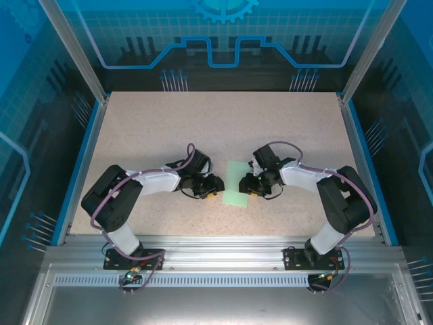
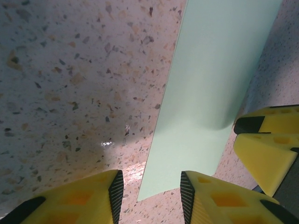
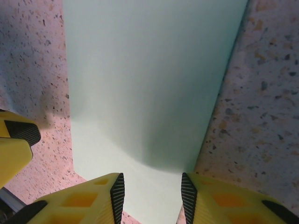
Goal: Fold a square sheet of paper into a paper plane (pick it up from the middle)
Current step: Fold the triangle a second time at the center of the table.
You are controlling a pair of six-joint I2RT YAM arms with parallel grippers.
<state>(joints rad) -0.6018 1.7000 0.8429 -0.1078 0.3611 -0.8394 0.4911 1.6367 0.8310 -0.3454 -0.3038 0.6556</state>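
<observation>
The square sheet of paper (image 1: pixel 237 183) is pale mint green and lies flat on the speckled table as a narrow upright rectangle between the two grippers. No paper plane is in view. My left gripper (image 1: pixel 212 186) stands open just left of the sheet. In the left wrist view the sheet (image 2: pixel 210 84) runs up and right, and its near corner lies between the open left gripper (image 2: pixel 150 198) jaws. My right gripper (image 1: pixel 252 184) is open at the sheet's right edge. In the right wrist view the right gripper (image 3: pixel 153 196) hovers low over the sheet (image 3: pixel 149 74).
The speckled table (image 1: pixel 155 128) has a blue rim with aluminium frame posts around it. The two grippers face each other closely across the sheet: the right one's yellow fingers (image 2: pixel 264 140) show in the left wrist view, and a left finger (image 3: pixel 14 140) in the right wrist view.
</observation>
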